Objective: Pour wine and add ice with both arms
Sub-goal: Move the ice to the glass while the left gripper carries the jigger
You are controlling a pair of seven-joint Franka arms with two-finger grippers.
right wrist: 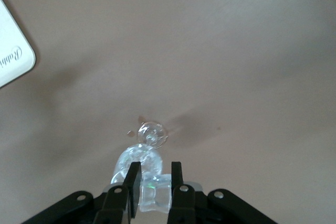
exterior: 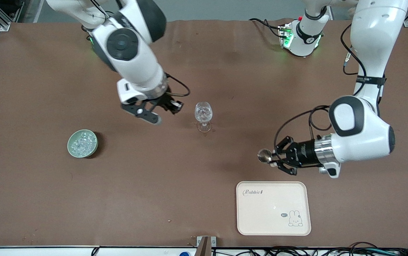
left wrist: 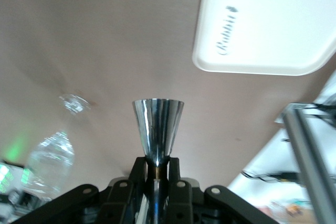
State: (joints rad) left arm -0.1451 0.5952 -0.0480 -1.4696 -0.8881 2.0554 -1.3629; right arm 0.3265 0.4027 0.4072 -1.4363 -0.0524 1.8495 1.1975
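Ice (right wrist: 152, 195) cube pinched in right gripper (right wrist: 154, 174) over glass (exterior: 203, 115) (left gripper (exterior: 273, 159) clamps steel cup (exterior: 264, 155)).

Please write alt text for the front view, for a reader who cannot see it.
Two white robot arms reach over a brown table where a wine glass stands with ice inside. The left tool holds a shiny metal cup above the table near a cream tray; the right tool hangs beside the glass, and a green bowl holds more ice.

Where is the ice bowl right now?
The green bowl of ice sits toward the right arm's end of the table, nearer the front camera than the wine glass.
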